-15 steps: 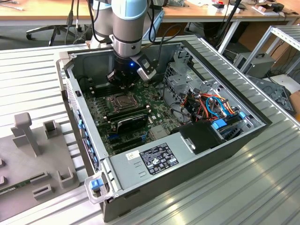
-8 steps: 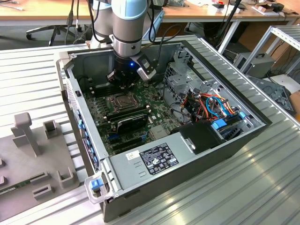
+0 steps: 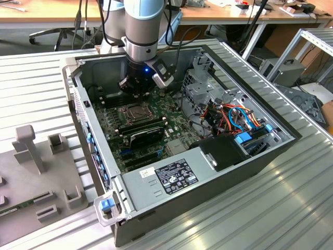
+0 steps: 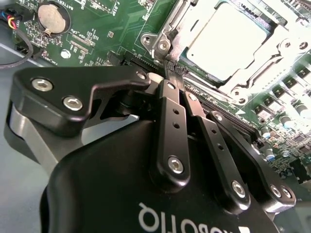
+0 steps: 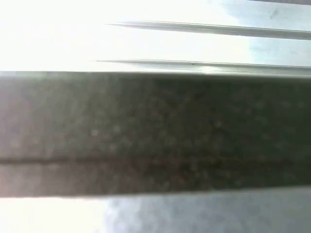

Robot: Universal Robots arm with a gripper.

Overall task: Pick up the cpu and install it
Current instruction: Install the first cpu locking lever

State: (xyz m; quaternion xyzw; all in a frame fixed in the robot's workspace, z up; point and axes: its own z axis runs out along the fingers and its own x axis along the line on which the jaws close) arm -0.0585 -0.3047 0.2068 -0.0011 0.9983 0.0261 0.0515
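- Exterior view: arm (image 3: 139, 31) reaches down into the open computer case (image 3: 250, 156) on the ribbed metal table (image 3: 291, 208). Gripper (image 3: 136, 94) sits low over the green board (image 3: 177, 130), just behind the silver socket (image 3: 134, 111). Memory sticks (image 3: 148, 133) lie just in front of the socket. Grey moulded tray (image 3: 36, 177) sits on the table at the exterior view's left, right beside the case.
- Second wrist view: gripper (image 4: 174, 73) is clenched, black fingers (image 4: 171, 114) pressed together at the tips with nothing visible between them. Tips rest at the socket's (image 4: 272, 53) corner, by its lever end. Cpu (image 4: 228, 41) lies flat inside the socket frame, pale face up. Coin battery (image 4: 51, 17) sits on the board, apart from the socket.
- First wrist view: blurred dark band (image 5: 155, 131) across bright ribbed metal; cannot tell what it is.
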